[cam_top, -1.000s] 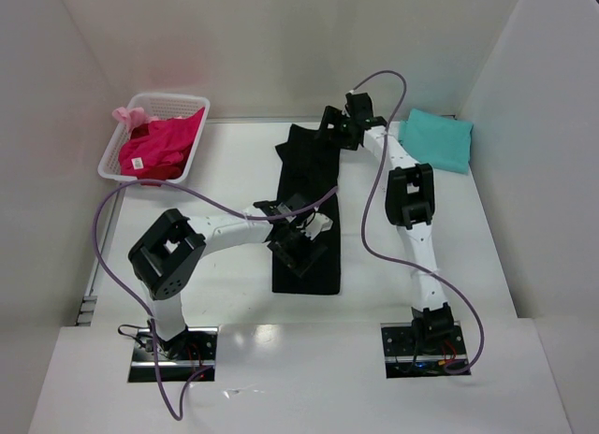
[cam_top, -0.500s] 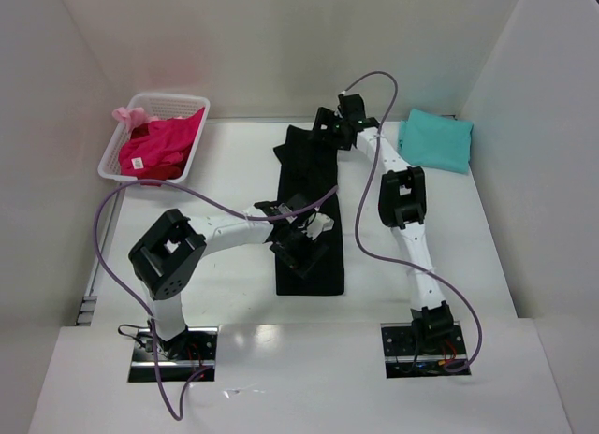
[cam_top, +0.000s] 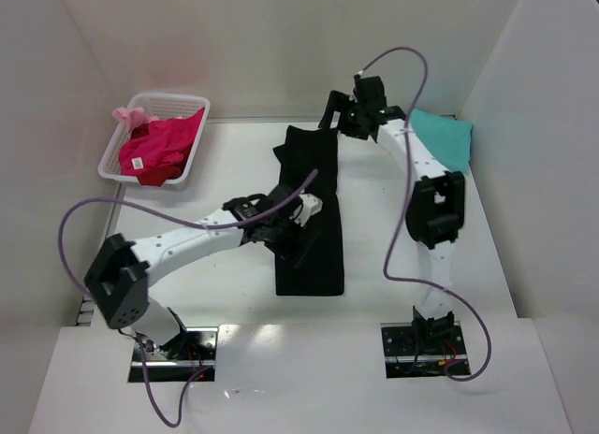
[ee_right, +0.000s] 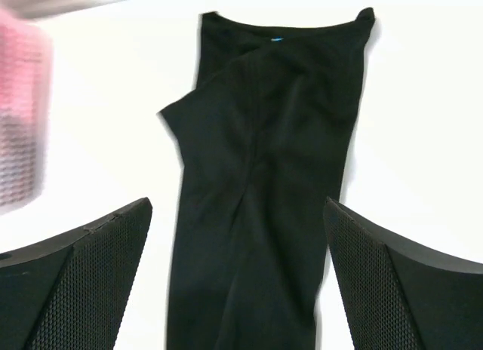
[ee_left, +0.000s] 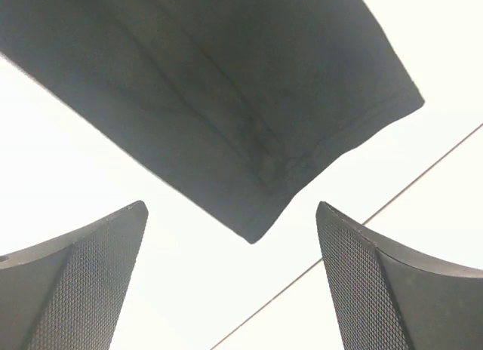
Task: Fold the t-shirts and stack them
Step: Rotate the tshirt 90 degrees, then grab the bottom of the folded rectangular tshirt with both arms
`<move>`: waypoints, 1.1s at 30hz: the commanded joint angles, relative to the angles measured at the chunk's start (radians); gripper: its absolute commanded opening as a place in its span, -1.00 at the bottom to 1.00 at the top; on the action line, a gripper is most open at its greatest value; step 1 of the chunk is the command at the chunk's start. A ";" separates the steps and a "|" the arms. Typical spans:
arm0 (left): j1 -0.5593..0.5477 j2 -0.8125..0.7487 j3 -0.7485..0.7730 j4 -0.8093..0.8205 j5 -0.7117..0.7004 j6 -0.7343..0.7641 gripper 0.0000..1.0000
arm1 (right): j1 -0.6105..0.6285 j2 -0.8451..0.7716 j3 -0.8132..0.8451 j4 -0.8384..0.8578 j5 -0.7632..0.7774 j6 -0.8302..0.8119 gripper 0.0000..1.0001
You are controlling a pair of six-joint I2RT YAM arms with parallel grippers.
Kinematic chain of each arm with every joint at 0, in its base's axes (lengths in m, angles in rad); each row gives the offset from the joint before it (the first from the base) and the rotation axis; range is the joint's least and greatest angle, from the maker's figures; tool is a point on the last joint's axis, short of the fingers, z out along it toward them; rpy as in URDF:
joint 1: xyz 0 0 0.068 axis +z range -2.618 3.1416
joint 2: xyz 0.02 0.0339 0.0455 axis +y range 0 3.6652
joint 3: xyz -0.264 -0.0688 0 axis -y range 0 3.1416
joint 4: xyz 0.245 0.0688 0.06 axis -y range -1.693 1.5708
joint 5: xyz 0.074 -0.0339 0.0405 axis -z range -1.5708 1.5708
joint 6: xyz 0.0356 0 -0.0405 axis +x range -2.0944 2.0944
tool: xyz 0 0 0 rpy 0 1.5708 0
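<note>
Top external: black t-shirt [cam_top: 314,270] folded lengthwise, flat; left gripper [ee_left: 230,214] and right gripper [ee_right: 238,207] spread.

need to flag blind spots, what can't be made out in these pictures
Top view: the left arm covers the middle of the black cloth t-shirt.
Top view: the right arm hides part of the folded teal cloth t-shirt.
Right wrist view: pink shape at the left edge, too blurred to identify.
</note>
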 commanded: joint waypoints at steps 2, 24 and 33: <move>-0.002 -0.173 0.008 -0.017 -0.159 -0.099 1.00 | -0.006 -0.405 -0.317 0.146 0.053 0.012 1.00; 0.046 -0.297 -0.234 0.121 0.062 -0.509 1.00 | 0.104 -1.225 -1.280 -0.121 0.004 0.294 1.00; 0.046 -0.362 -0.265 0.110 0.070 -0.563 1.00 | 0.227 -1.236 -1.306 -0.217 0.047 0.447 0.90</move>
